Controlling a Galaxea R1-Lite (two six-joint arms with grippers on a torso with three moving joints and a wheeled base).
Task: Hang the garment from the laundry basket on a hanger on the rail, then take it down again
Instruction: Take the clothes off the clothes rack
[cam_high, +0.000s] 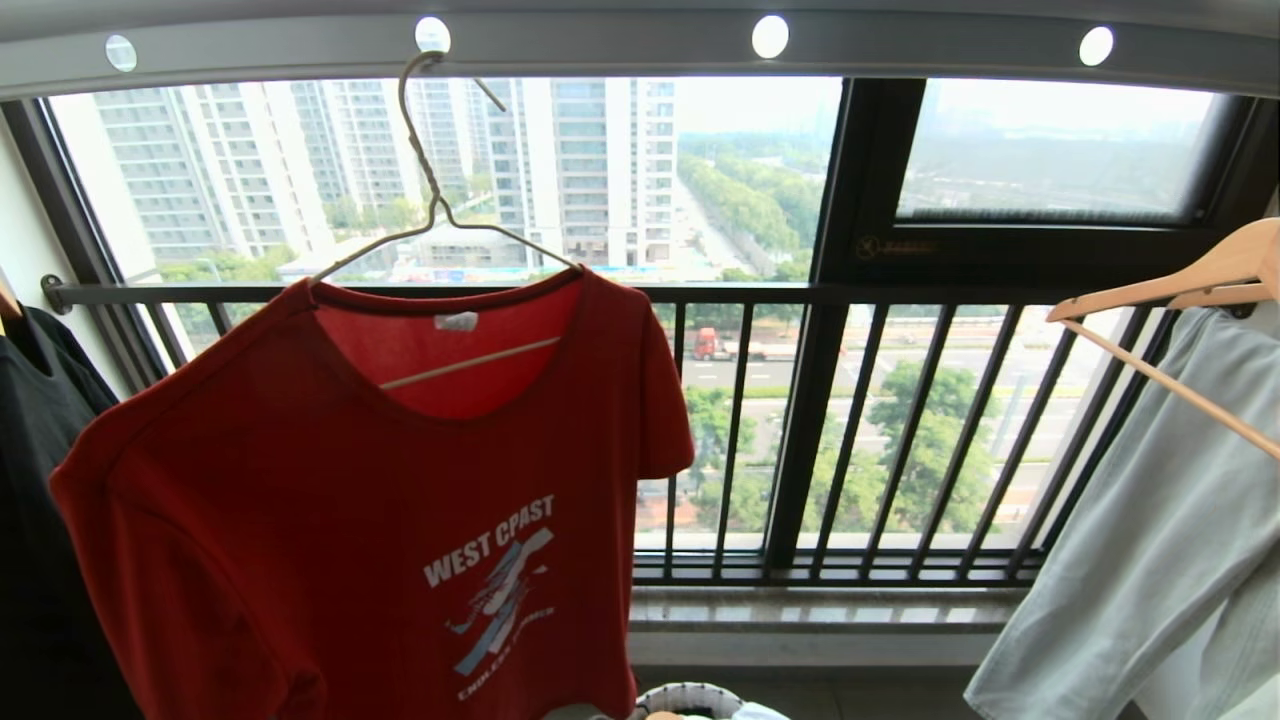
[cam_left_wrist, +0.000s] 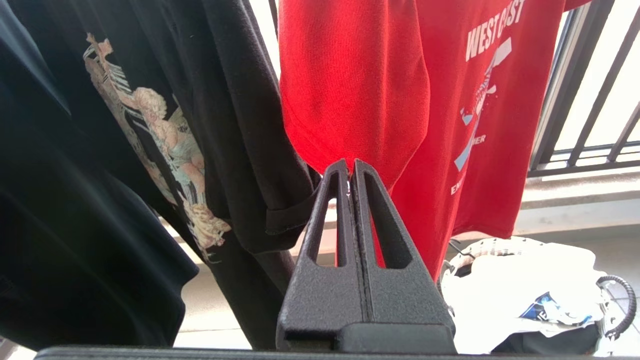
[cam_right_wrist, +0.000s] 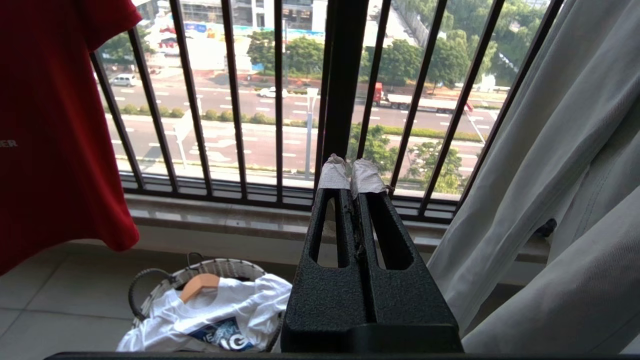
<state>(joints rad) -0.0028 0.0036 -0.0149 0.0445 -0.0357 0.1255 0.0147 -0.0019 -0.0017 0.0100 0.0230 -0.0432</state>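
Left gripper (cam_left_wrist: 351, 172) idling low with fingers pressed together on nothing, just under the red T-shirt's (cam_high: 400, 500) sleeve; right gripper (cam_right_wrist: 352, 175) likewise closed and empty, facing the window railing (cam_right_wrist: 345, 90). Below, laundry basket (cam_right_wrist: 150, 285) sitting on the floor, holding a white garment (cam_right_wrist: 225, 310). Higher and farther, red T-shirt hanging on the wire hanger (cam_high: 440, 215), hooked into the perforated rail (cam_high: 640, 45). Hanging step apparently not yet done; next likely calling for reaching down for the white garment in the basket and hanging it up.

Tiled floor (cam_right_wrist: 40, 300); laundry basket (cam_right_wrist: 150, 285) on it
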